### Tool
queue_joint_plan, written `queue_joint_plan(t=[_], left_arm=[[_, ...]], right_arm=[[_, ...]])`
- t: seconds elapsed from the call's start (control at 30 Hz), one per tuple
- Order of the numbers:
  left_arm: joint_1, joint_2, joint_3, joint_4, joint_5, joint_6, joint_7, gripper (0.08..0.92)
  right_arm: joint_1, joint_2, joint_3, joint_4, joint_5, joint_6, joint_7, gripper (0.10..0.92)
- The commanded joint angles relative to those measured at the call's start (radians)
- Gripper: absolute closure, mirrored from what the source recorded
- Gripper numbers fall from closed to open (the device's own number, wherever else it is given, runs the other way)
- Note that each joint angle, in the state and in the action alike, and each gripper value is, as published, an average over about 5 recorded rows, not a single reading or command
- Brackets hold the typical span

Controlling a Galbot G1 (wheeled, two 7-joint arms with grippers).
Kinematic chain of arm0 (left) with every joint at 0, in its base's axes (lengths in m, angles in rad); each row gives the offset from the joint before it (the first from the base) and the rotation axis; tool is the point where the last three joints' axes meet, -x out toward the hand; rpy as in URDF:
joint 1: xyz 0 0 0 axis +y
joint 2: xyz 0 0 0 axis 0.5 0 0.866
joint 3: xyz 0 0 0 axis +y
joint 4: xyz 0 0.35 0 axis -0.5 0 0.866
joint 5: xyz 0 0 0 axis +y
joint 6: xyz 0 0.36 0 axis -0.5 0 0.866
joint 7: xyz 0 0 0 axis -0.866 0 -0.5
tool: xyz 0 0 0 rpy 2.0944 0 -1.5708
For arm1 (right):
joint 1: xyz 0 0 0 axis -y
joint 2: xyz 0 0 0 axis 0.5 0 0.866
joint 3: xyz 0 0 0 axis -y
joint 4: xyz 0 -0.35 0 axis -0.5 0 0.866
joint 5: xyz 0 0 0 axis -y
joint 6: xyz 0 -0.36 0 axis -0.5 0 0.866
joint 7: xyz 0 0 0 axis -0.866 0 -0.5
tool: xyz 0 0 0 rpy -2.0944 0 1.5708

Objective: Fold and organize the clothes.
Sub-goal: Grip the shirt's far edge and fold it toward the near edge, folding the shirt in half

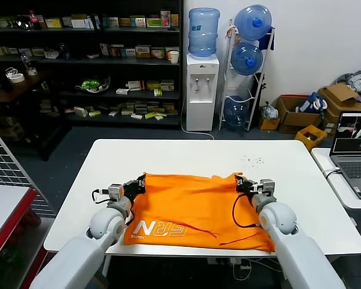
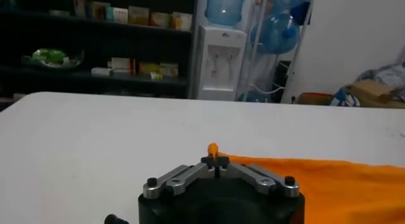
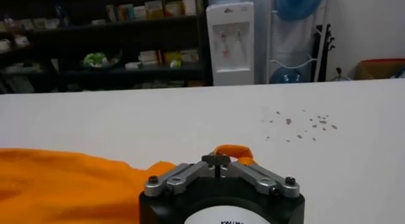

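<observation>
Two far corners of the orange T-shirt (image 1: 195, 208) are being pinched at once as it is lying spread on the white table (image 1: 295, 180), printed lettering up and along the near hem. Its long axis is running side to side between the arms, with each corner sitting directly under its own gripper, so neither arm is nearer than the other. The left gripper (image 1: 136, 185) is clamping the far left corner, a nub of orange cloth poking between closed jaws in its wrist view (image 2: 214, 157). The right gripper (image 1: 245, 184) is gripping the far right corner the same way (image 3: 218, 161). Bare tabletop is stretching ahead toward the water dispenser (image 1: 202, 90), giving room; the near hem is lying close to the table's front edge.
</observation>
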State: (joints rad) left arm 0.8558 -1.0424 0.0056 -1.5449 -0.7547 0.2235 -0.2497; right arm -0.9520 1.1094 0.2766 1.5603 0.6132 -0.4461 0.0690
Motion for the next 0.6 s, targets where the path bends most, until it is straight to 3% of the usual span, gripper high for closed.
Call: queue_joint_plan(t=[0.03,0.6], left_arm=[[0.254,0.076,-0.073,-0.309,0.015,0.0,-0.046,0.909],[0.373,0.096,-0.104,-0.363,0.053,-0.014,-0.071,0.909]], right_arm=[[-0.258,-0.078,0.078,0.318,0.031,-0.048,0.066,0.901],[-0.488,-0.1,0.17,0.478,0.011,-0.101,0.107,0.901]])
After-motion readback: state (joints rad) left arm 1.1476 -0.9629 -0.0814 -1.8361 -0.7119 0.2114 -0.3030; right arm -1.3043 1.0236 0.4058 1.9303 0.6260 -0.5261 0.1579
